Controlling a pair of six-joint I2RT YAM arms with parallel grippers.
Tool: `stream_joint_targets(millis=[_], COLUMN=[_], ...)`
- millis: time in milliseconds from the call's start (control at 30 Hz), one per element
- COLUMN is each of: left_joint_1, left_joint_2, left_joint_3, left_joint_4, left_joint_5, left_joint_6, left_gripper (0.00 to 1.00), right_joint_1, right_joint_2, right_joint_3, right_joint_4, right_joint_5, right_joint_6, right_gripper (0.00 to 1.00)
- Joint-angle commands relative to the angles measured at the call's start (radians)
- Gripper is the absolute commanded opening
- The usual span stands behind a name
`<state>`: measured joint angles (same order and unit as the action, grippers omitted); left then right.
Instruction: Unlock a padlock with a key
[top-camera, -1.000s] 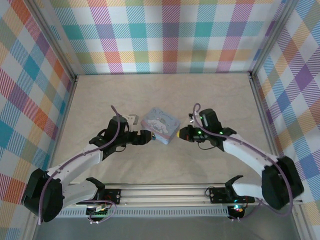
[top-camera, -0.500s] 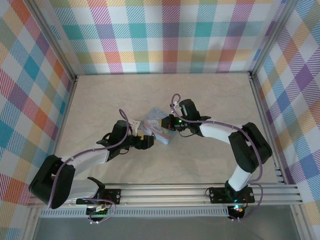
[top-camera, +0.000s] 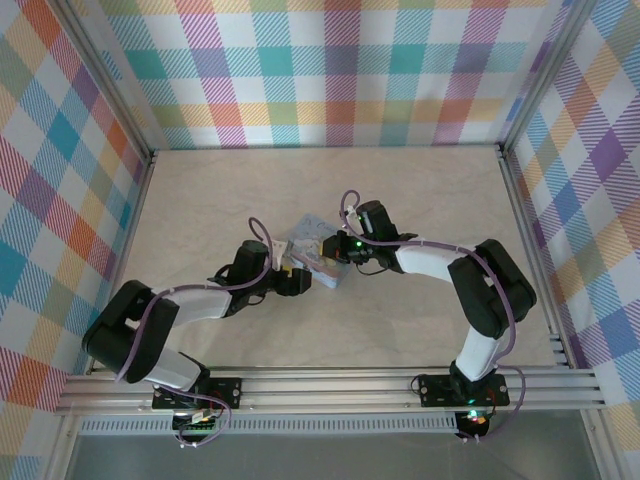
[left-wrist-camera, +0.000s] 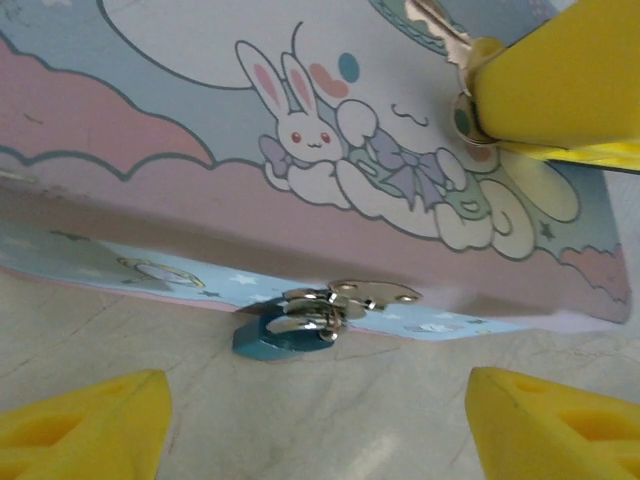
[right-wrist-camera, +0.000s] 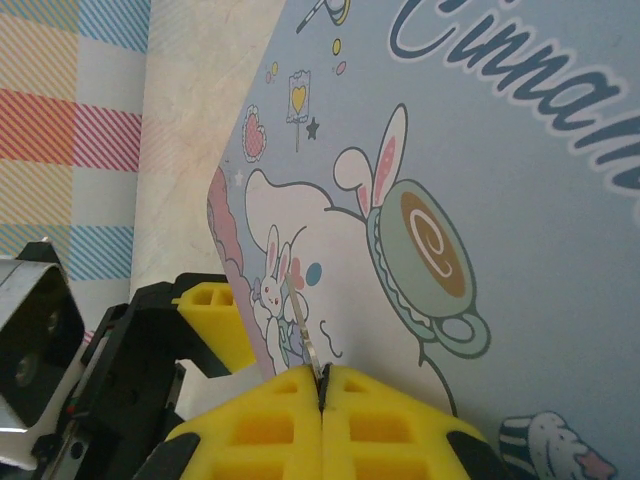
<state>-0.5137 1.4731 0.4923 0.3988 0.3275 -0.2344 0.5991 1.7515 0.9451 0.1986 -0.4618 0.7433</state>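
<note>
Since half a second ago my left arm has drawn up closer to the tin, its elbow farther from the bench's left edge. My right arm has scarcely shifted, and the tin lies where it lay.

My left pincer (top-camera: 292, 281) sits at the tin's (top-camera: 308, 232) near side, low over the bench (top-camera: 430, 190). Its jaws are released and spread well apart, with nothing between them. In my left wrist view the two yellow fingertips (left-wrist-camera: 85, 415) stand at the bottom corners, and the padlock (left-wrist-camera: 283, 332) is ahead of the gap between them. It is a small dark blue body with a silvery loop, hanging from a silvery hasp (left-wrist-camera: 372, 293) on the tin's side wall. The padlock hangs above the bench surface, just in front of the tin's side wall. The tin itself is near the middle of the bench, a little toward the left edge.

My right pincer (right-wrist-camera: 322, 385) is over the tin's printed lid, reaching in from the right edge's side. Its fingers are clenched together on the key (right-wrist-camera: 305, 335), whose thin silvery blade sticks out from between the pads. The blade points across the cartoon figure toward my left pincer. Its tip seems to be just above the lid, though I cannot tell whether it touches. Key and padlock are apart, one over the lid and one in front of the wall.
</note>
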Motion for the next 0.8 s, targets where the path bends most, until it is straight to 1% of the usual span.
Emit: stream_joint_targets(millis=[0,200,500,767], left_joint_1=[0.006,-0.002,-0.020,-0.049], left_joint_2=[0.037,0.096,0.183,0.200], left_joint_3=[-0.011,0.003,0.041,0.064], left_joint_4=[0.100,0.132,0.161,0.152], left_joint_5=[-0.009,0.000,0.016,0.031], left_joint_6=[0.020,0.027,0.030,0.034], left_gripper=[0.76,0.73,0.64,0.49], right_joint_1=[0.005,0.004,0.006,0.005], right_joint_2=[0.020,0.016,0.014,0.010], right_joint_3=[-0.034,-0.031,-0.028,-0.028], right_joint_4=[-0.060,-0.074,-0.083,-0.088], right_joint_5=[0.026,0.033,0.032,0.037], right_joint_6=[-0.029,-0.041,-0.047,-0.053], right_gripper=[0.00,0.00,0.01,0.01])
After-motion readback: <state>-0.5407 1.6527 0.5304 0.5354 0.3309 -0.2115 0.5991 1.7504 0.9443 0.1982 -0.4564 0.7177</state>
